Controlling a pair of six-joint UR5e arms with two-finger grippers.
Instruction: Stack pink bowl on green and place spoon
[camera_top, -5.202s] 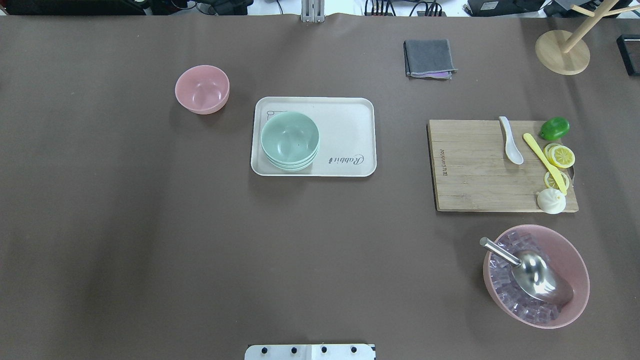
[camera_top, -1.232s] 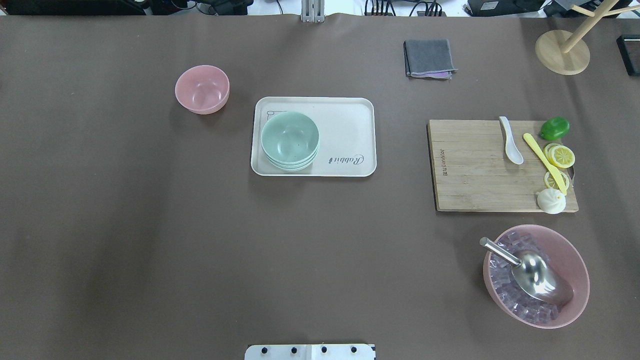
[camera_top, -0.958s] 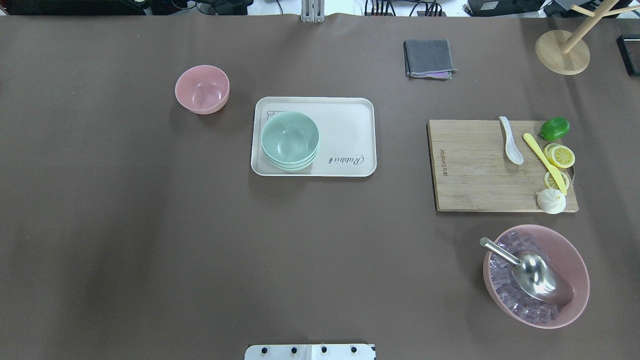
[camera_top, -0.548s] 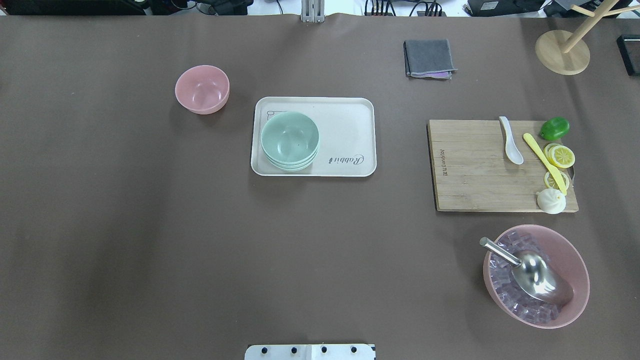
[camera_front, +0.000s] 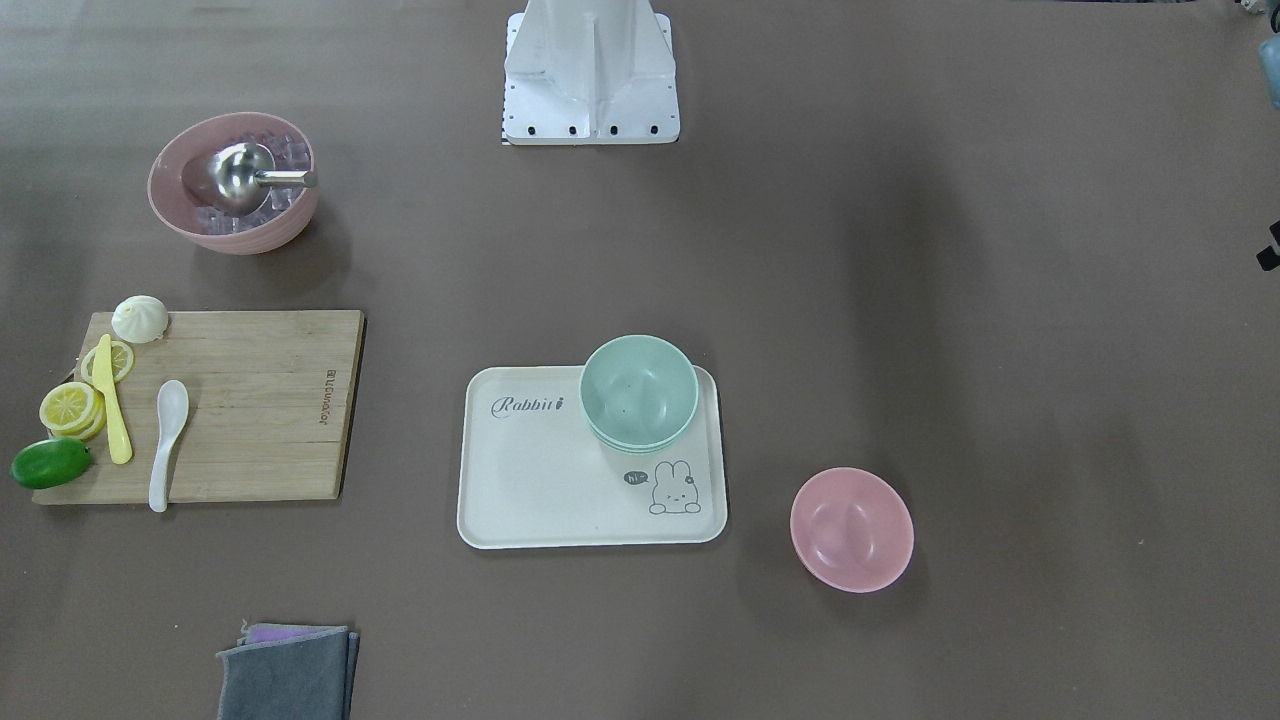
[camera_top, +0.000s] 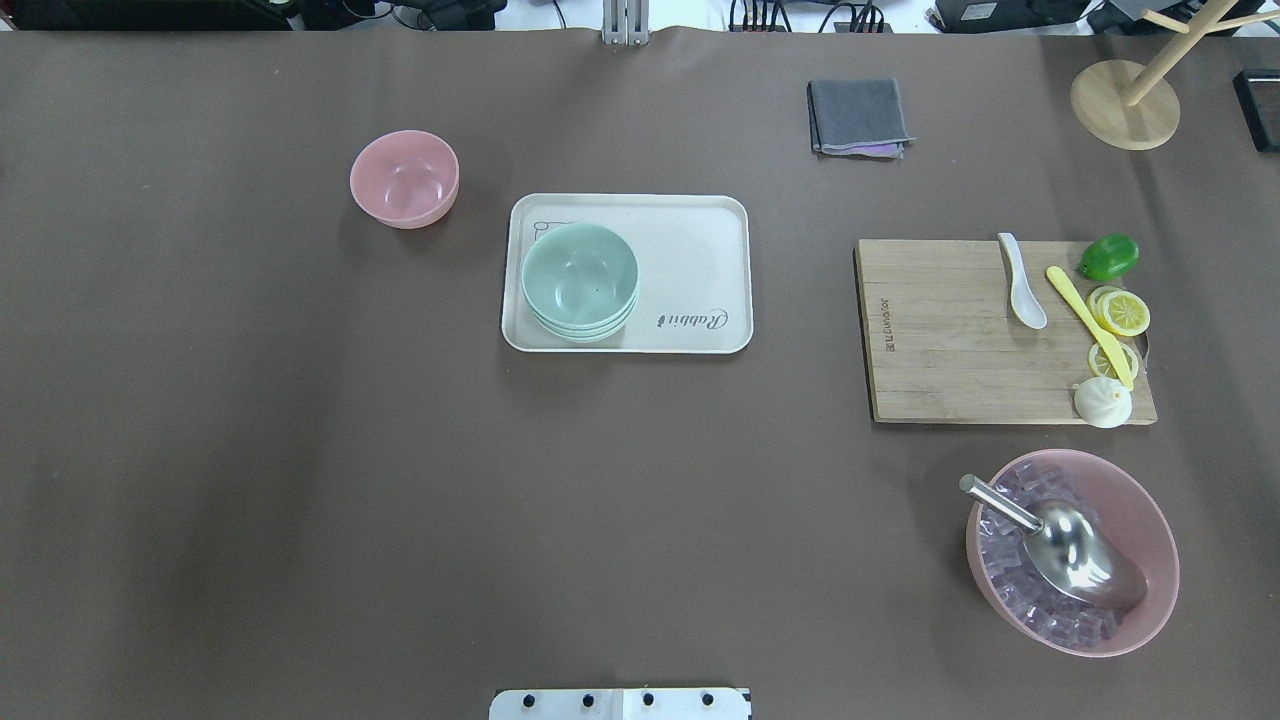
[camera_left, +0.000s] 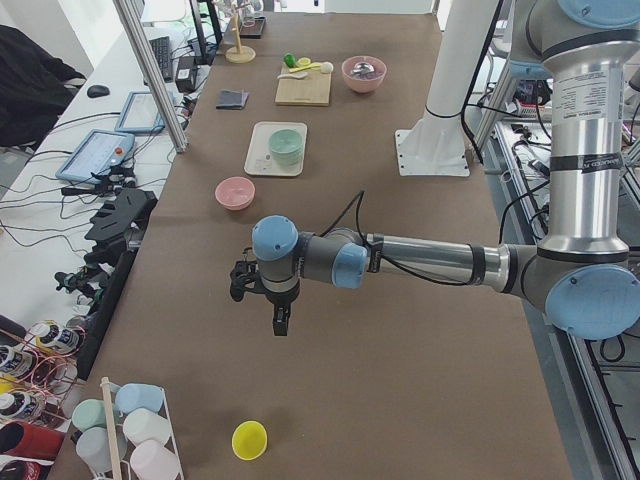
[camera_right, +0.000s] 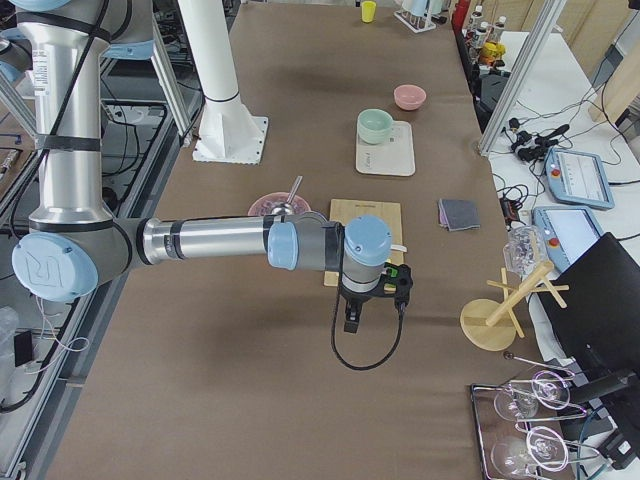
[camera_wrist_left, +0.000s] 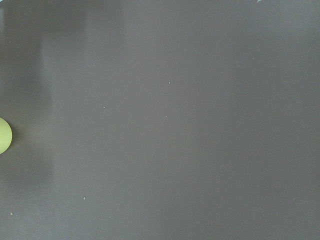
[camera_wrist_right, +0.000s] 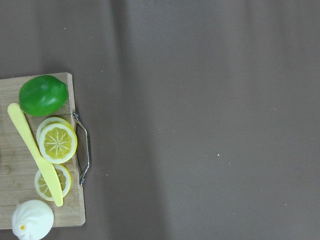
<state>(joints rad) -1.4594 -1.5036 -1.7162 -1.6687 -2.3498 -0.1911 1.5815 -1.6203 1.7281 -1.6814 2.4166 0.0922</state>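
The pink bowl (camera_left: 235, 192) sits well apart from the left claw (camera_left: 280, 324).

The brown bench (camera_top: 300, 450) carries a pink bowl (camera_top: 404, 178), a cream tray (camera_top: 700, 230), a wooden board (camera_top: 940, 340), a folded grey cloth (camera_top: 858, 115) and a larger pink bowl (camera_top: 1150, 520), all set apart.

pink bowl (camera_top: 404, 178): no move to call, same spot on the table beside the tray (camera_top: 700, 230).
green bowl (camera_top: 580, 275): top of its stack, nothing has shifted.
spoon (camera_top: 1022, 285): unchanged on the cutting board (camera_top: 940, 340).
left gripper (camera_left: 279, 320): outside the overhead shot then and now, seen only from the side, so any motion can't be judged.
right gripper (camera_right: 351, 322): same story, no telling.
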